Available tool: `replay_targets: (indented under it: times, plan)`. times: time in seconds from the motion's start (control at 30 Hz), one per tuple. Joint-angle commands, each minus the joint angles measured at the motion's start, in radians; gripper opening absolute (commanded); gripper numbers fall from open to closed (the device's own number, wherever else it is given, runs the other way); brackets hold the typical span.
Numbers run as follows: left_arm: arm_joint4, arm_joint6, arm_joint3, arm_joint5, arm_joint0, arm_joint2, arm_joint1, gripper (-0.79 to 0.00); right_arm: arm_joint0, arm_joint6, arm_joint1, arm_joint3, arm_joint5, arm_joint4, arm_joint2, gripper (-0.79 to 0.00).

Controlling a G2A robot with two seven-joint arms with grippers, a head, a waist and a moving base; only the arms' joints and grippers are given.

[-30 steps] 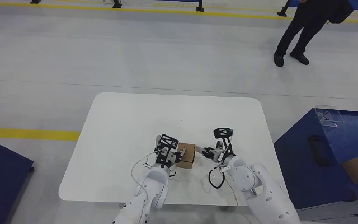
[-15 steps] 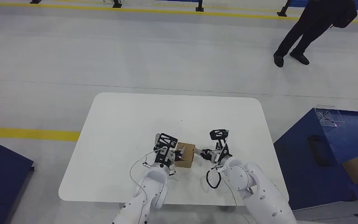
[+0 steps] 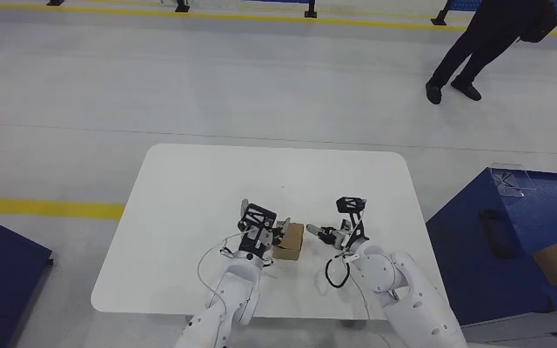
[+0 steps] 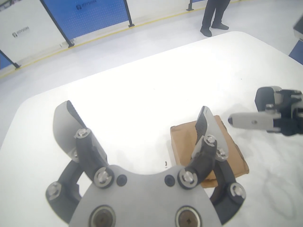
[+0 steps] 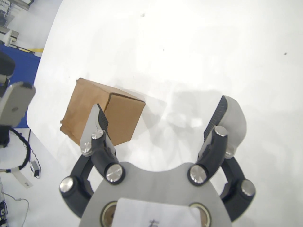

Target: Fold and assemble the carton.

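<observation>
A small brown carton (image 3: 289,240) stands closed on the white table (image 3: 191,191) near its front edge. In the left wrist view the carton (image 4: 187,140) lies just beyond one finger of my left gripper (image 4: 138,116), which is open and holds nothing. My left gripper (image 3: 264,230) sits close by the carton's left side in the top view. My right gripper (image 5: 161,112) is open too, with the carton (image 5: 118,116) beside one finger and not between the two. From above, the right gripper (image 3: 320,232) is a short way off the carton's right side.
A blue cabinet (image 3: 496,252) stands off the table's right side, and another blue object (image 3: 17,261) off its left. A cable (image 3: 335,274) hangs from the right arm near the front edge. The table's far half is bare white surface.
My left gripper has risen, and both grippers have stayed open. The carton now stands free on the table between them.
</observation>
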Motion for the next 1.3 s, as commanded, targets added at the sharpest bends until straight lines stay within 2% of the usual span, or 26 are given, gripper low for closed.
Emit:
replay_targets:
  times: [0.0, 0.07, 0.1, 0.5, 0.63, 0.73, 0.77, 0.83, 0.87, 1.03, 1.1, 1.27]
  plan:
    - [0.014, 0.058, -0.043, -0.152, 0.024, -0.027, 0.016, 0.000, -0.003, 0.002, 0.001, -0.002, 0.007, 0.045, 0.032, 0.000]
    - [-0.044, 0.109, -0.066, -0.328, 0.044, -0.076, 0.033, 0.000, -0.004, 0.011, 0.002, -0.003, 0.009, 0.061, 0.045, 0.000]
    - [-0.063, 0.111, -0.070, -0.342, 0.048, -0.090, 0.036, 0.000, -0.004, 0.011, 0.002, -0.003, 0.009, 0.061, 0.045, 0.000]
    - [-0.062, 0.112, -0.068, -0.357, 0.048, -0.086, 0.036, 0.000, -0.004, 0.011, 0.002, -0.003, 0.009, 0.061, 0.045, 0.000]
    - [0.005, 0.196, 0.004, -0.610, -0.043, -0.140, 0.063, 0.000, -0.004, 0.011, 0.002, -0.003, 0.009, 0.061, 0.045, 0.000]
    - [-0.038, 0.265, 0.103, -0.889, -0.153, -0.204, 0.085, 0.000, -0.004, 0.011, 0.002, -0.003, 0.009, 0.061, 0.045, 0.000]
    - [-0.039, 0.278, 0.126, -0.940, -0.179, -0.214, 0.090, 0.000, -0.004, 0.011, 0.002, -0.003, 0.009, 0.061, 0.045, 0.000]
    - [-0.035, 0.310, 0.202, -1.131, -0.260, -0.221, 0.103, 0.000, -0.004, 0.011, 0.002, -0.003, 0.009, 0.061, 0.045, 0.000]
    - [-0.028, 0.335, 0.240, -1.159, -0.294, -0.210, 0.108, 0.000, -0.004, 0.011, 0.002, -0.003, 0.009, 0.061, 0.045, 0.000]
    - [0.002, 0.521, 0.426, -1.159, -0.452, -0.015, 0.146, 0.000, -0.004, 0.011, 0.002, -0.003, 0.009, 0.061, 0.045, 0.000]
    - [0.007, 0.556, 0.477, -1.159, -0.496, 0.045, 0.157, 0.000, -0.004, 0.011, 0.002, -0.003, 0.009, 0.061, 0.045, 0.000]
    - [0.007, 0.556, 0.477, -1.159, -0.496, 0.045, 0.157, 0.000, -0.004, 0.011, 0.002, -0.003, 0.009, 0.061, 0.045, 0.000]
